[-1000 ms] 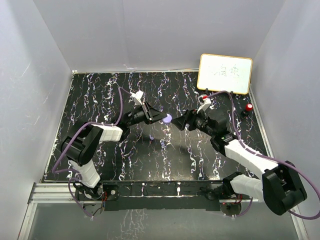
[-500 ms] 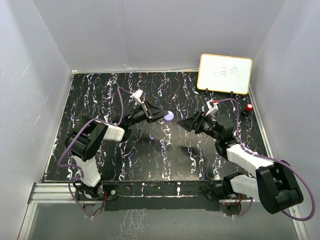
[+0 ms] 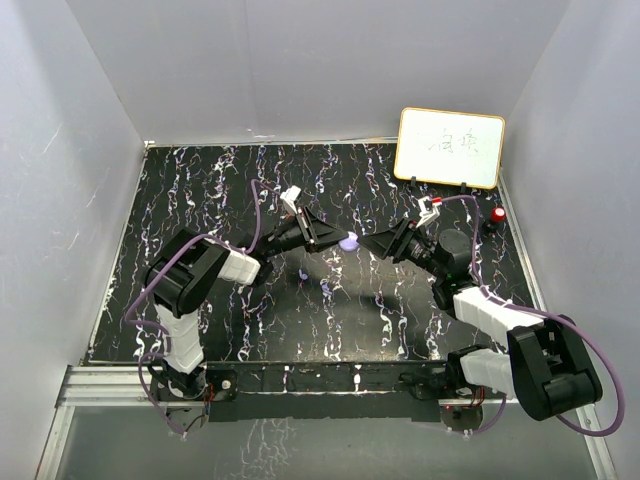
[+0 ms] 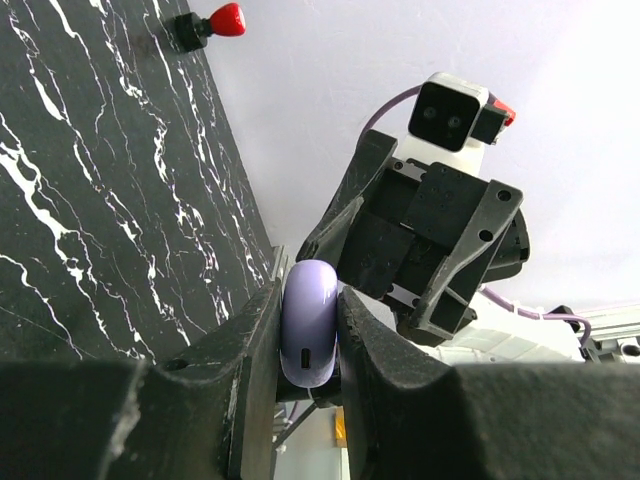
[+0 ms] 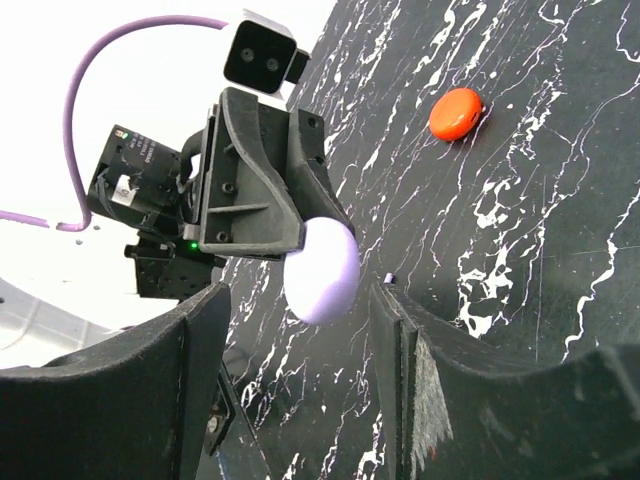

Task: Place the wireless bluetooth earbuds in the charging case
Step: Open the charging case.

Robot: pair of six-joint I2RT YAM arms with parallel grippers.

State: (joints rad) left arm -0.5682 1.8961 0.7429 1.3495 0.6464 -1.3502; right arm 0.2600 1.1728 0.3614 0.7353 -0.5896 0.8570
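right hand (image 3: 380,243): its two fingers (image 5: 150,400) are spread wide apart. Nothing is between them that they touch.
which way to the case: the purple charging case (image 5: 322,268) is straight ahead of the right hand, lined up with the gap between its fingers. It is just past the tips, not touching them.
purple charging case: it is up in the air, not on the counter (image 5: 520,200). It stands on its thin edge and its rounded end pokes out toward the right hand.
long way of the case: in the left wrist view it runs along the left fingers, with a small slot on the edge facing that camera.
left hand (image 3: 330,237): pressed tight on the two flat sides of the case, pinching it.
which hand is nearer: the left hand has the case. The right hand is close by, facing it nose to nose.
next move, my guess: the right hand has to go a little forward, then squeeze the end that sticks out. It should not bump the left fingers.
earbud (image 5: 389,277): a tiny purple bit lies on the counter, lower than the case and past it. It is too small to see well. I cannot find the red one.
red round case (image 5: 457,112): lies flat on the counter, farther off, well apart from both hands.
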